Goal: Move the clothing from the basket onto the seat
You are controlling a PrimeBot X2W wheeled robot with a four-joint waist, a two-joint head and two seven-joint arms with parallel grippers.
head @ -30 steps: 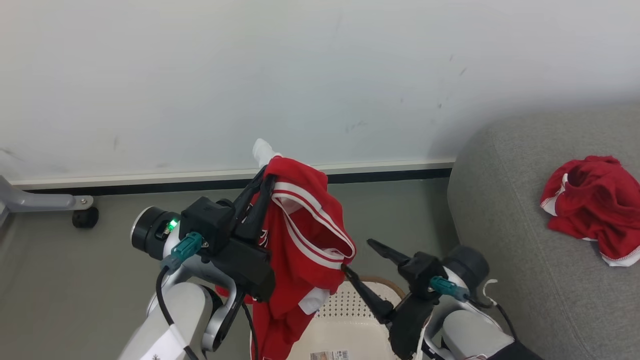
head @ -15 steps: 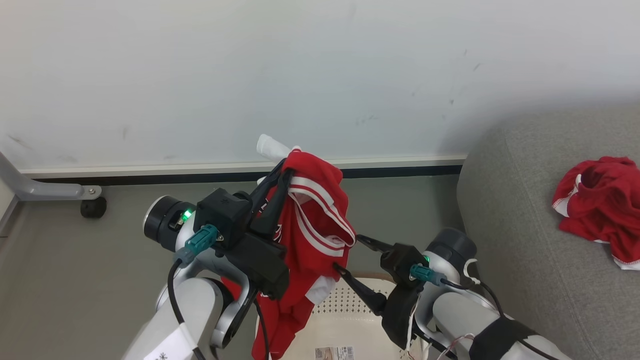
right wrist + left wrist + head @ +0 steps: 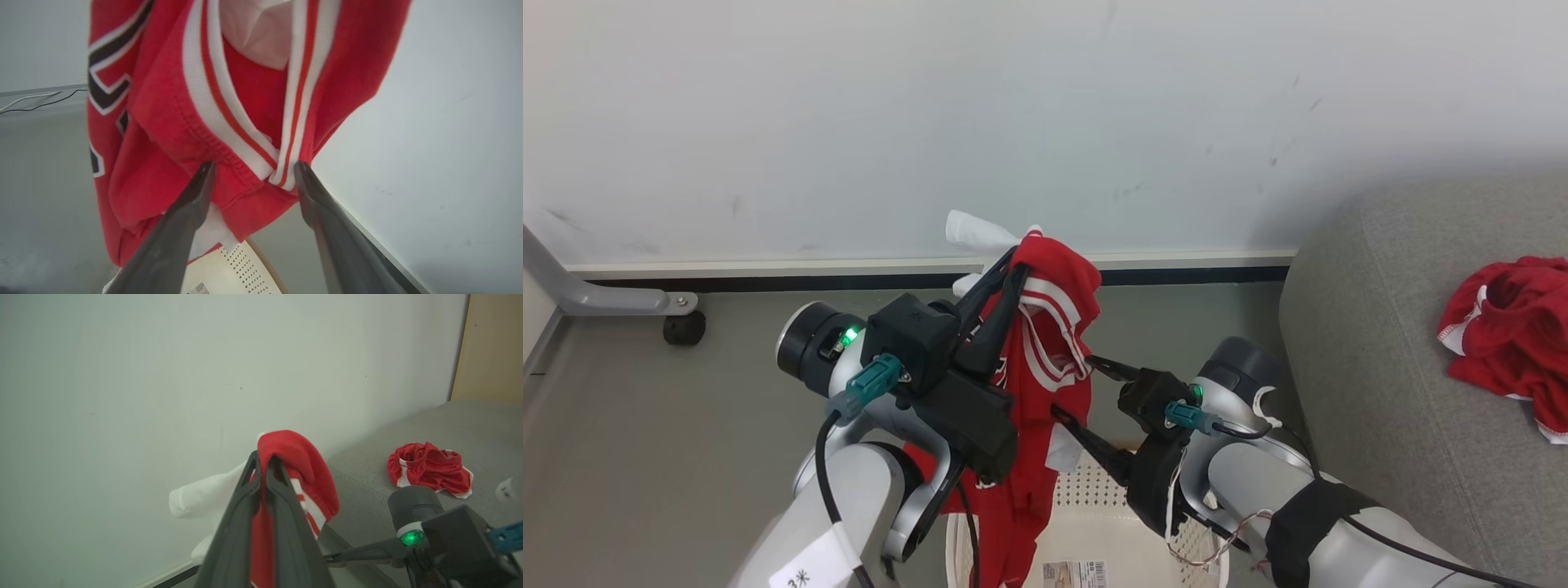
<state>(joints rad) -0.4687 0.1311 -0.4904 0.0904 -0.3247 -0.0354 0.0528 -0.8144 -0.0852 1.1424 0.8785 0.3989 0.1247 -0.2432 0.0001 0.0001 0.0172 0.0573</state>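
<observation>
L gripper (image 3: 1015, 265) is sitting highest, pinching the top of the held garment (image 3: 1045, 384), w/ a smaller piece of cloth (image 3: 974, 233) sticking out beyond the tips toward the wall (image 3: 1045, 122). The garment is hanging down just R of the L arm, its lower end dangling over the L side of the basket (image 3: 1086, 498), which is sitting on the floor (image 3: 645, 449) below, btwn the two arms. R gripper (image 3: 1074, 385) is sitting just R of the garment & lower, fingers spread, pointing at its mid fold. The seat (image 3: 1380, 367) is standing R of the basket, w/ another garment (image 3: 1507, 335) lying on it, well apart from the rest.
</observation>
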